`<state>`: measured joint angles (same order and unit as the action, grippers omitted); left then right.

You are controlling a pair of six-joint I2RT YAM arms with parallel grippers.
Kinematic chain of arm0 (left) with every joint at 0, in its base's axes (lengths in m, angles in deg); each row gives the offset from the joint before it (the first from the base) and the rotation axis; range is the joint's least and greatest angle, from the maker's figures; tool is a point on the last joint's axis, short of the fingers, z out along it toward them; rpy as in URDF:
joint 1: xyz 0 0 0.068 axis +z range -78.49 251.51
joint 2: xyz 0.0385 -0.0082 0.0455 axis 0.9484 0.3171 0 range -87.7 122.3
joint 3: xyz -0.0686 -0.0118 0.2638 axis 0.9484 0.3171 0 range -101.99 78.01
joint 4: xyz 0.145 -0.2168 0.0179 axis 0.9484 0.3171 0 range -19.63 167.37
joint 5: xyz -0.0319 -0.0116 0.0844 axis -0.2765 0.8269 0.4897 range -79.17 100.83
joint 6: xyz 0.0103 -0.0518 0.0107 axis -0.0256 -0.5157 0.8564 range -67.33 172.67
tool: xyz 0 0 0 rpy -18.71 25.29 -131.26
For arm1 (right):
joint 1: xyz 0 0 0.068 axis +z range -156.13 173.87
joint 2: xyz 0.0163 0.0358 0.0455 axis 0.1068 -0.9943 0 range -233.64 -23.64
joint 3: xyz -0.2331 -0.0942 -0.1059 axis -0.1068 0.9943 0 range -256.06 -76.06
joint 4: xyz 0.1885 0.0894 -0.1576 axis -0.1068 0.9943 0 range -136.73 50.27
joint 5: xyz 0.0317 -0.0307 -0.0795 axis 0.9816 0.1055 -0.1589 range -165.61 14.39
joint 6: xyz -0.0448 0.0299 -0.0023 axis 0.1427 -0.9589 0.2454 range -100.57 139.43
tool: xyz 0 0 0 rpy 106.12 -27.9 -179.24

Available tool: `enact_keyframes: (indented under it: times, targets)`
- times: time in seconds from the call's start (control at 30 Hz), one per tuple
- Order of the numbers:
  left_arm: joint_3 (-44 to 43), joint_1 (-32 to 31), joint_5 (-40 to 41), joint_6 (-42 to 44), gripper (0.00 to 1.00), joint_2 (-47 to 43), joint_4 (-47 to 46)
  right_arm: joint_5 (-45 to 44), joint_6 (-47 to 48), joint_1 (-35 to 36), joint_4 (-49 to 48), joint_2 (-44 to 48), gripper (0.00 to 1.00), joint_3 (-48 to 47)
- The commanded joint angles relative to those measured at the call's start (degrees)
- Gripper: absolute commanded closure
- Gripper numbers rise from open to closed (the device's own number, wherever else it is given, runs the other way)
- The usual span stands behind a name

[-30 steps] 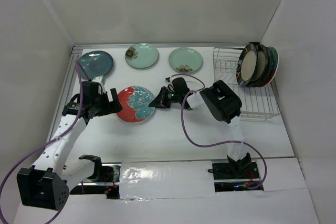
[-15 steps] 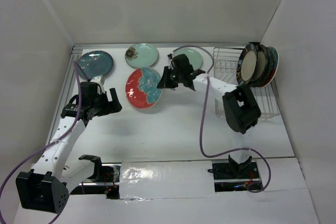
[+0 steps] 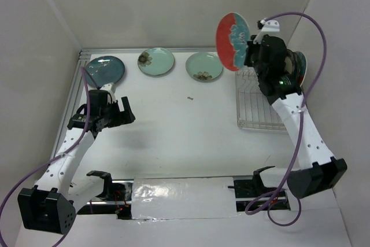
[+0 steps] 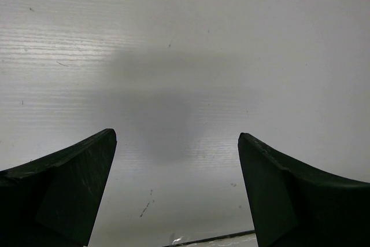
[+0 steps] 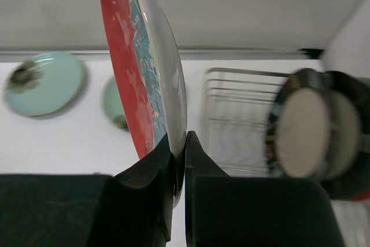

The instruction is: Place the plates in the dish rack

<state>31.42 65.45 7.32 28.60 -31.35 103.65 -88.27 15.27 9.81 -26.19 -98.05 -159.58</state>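
Top external view first: what is the right gripper [image 3: 250, 50] doing?

It is pinching the red plate [image 3: 233, 33] by its rim, jaws pressed together on it. It is holding the plate on edge in the air above the far end of the dish rack [image 3: 260, 105]. The plate's face, red with a teal flower patch, is facing left.

Where are the other plates sitting?

The racked plates [image 3: 299, 65] are standing upright at the rack's far right, partly hidden by the arm. A dark teal plate [image 3: 105, 69], a mint plate [image 3: 156, 61] and a second mint plate [image 3: 204, 66], both with brown flowers, are lying flat along the table's far edge.

What is the left wrist view showing?

The left gripper [image 4: 176, 137] is hanging over the white table [image 4: 185, 39] with its fingers spread wide.

And the right wrist view?

Two dark fingers are squeezing the plate's lower rim. The plate is standing almost vertical, glossy red and teal, its underside pale. Beyond it, rack wires and cream plates with dark rims are showing, blurred.
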Motion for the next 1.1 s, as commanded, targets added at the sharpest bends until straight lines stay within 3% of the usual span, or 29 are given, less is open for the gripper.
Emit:
enact_keyframes:
  times: [0.0,0.4,1.07]
  targets:
    - [0.2,0.4,-1.2,0.5,0.01,0.3,-1.6,-8.6,8.6,-3.5,-10.0,5.9,1.00,2.5]
    - [0.2,0.4,-2.4,1.0,0.01,0.3,-2.2,-12.2,17.6,-14.7,-23.0,7.9,1.00,14.7]
    - [0.2,0.4,-2.4,1.0,0.01,1.4,-2.2,-13.7,21.0,-17.9,-32.2,-1.5,1.00,14.6]
